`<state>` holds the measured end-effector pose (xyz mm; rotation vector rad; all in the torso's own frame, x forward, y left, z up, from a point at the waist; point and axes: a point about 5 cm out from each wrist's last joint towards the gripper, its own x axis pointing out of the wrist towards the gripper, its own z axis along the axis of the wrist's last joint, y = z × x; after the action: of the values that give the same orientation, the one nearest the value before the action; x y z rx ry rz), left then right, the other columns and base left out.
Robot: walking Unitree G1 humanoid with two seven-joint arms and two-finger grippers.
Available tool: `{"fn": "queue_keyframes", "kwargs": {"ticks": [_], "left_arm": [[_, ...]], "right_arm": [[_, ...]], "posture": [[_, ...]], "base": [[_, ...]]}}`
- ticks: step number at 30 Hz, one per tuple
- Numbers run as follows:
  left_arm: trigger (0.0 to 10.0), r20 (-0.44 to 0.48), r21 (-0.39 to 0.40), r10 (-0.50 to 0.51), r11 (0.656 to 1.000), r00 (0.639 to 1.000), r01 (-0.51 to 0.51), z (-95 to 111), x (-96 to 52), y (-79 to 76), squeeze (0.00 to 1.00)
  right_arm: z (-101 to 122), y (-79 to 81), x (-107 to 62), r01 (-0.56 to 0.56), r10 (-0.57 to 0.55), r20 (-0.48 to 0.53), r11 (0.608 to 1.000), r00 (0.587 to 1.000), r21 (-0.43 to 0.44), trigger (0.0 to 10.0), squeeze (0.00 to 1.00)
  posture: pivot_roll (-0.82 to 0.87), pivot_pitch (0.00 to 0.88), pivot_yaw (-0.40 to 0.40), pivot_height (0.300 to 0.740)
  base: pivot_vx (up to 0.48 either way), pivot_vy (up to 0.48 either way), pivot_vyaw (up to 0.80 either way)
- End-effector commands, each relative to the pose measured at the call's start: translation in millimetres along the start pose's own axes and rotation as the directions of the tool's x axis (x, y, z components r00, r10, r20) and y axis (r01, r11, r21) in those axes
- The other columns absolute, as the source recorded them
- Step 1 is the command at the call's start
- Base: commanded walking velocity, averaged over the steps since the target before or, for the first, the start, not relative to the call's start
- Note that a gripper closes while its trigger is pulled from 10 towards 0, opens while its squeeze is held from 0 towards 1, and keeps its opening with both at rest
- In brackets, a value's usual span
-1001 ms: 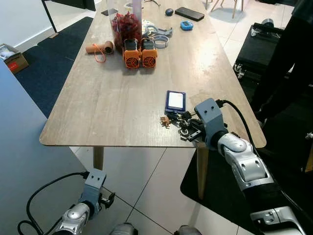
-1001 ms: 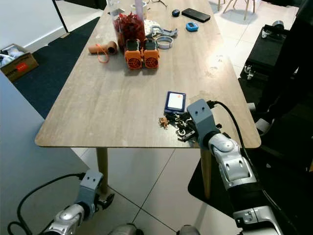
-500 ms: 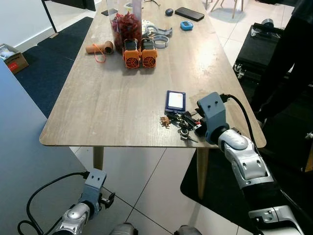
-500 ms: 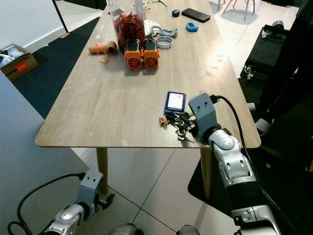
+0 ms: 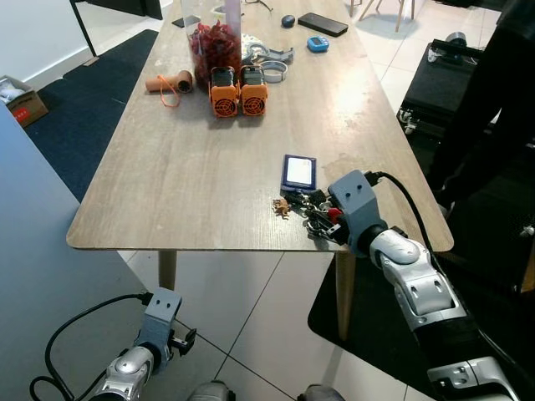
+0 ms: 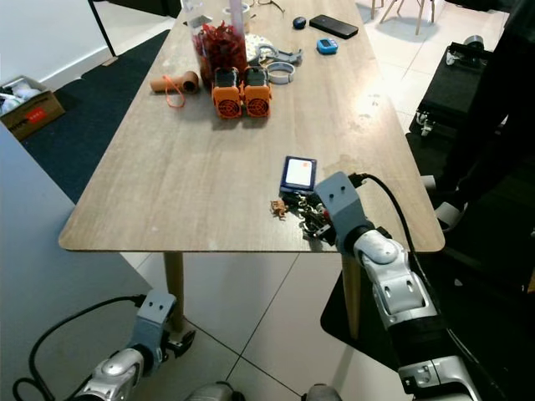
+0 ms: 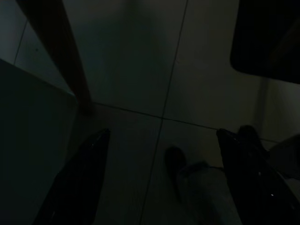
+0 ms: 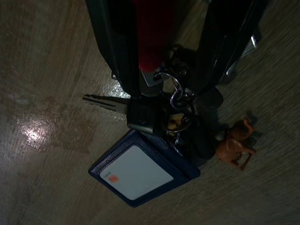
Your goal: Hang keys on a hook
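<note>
Right end effector (image 5: pixel 322 219) at keys (image 5: pixel 313 213) near table (image 5: pixel 192 175) edge, blue card holder (image 5: pixel 298 171) beside, left end effector (image 5: pixel 174 341) hanging low

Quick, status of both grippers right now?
Left gripper: open, holding nothing, hanging idle low beside the table leg.
Right gripper: down on the keys at the table's near edge; cannot tell whether they are gripped.

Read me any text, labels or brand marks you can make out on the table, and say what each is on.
None can be read.
Card holder: a pale card with a small orange mark; no letters can be made out.
Two orange units: markings too small to read.
Blue round item and phone at the far end: too small to read.
Keys under the right gripper: no stamped text is legible.
</note>
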<state>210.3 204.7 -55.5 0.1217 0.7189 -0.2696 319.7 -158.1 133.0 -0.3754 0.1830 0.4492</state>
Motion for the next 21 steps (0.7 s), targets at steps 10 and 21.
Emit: {"fn": "queue_keyframes", "kwargs": {"ticks": [10,21], "left_arm": [[10.0,-0.022,0.015,0.013,1.0,1.0,-0.013,-5.9,-4.3,6.8,0.0],[10.0,-0.025,0.015,0.012,1.0,1.0,-0.011,-6.0,-3.9,6.3,0.0]], "right_arm": [[-8.8,3.1,-2.6,-0.014,0.013,-0.034,1.0,0.999,-0.015,10.0,0.0],[-9.9,3.2,0.2,0.002,-0.002,-0.039,1.0,0.999,-0.015,10.0,0.0]], "posture": [[0.06,0.085,0.018,0.74],[0.06,0.09,0.016,0.74]], "base": [[0.0,0.0,0.0],[0.0,0.0,0.0]]}}
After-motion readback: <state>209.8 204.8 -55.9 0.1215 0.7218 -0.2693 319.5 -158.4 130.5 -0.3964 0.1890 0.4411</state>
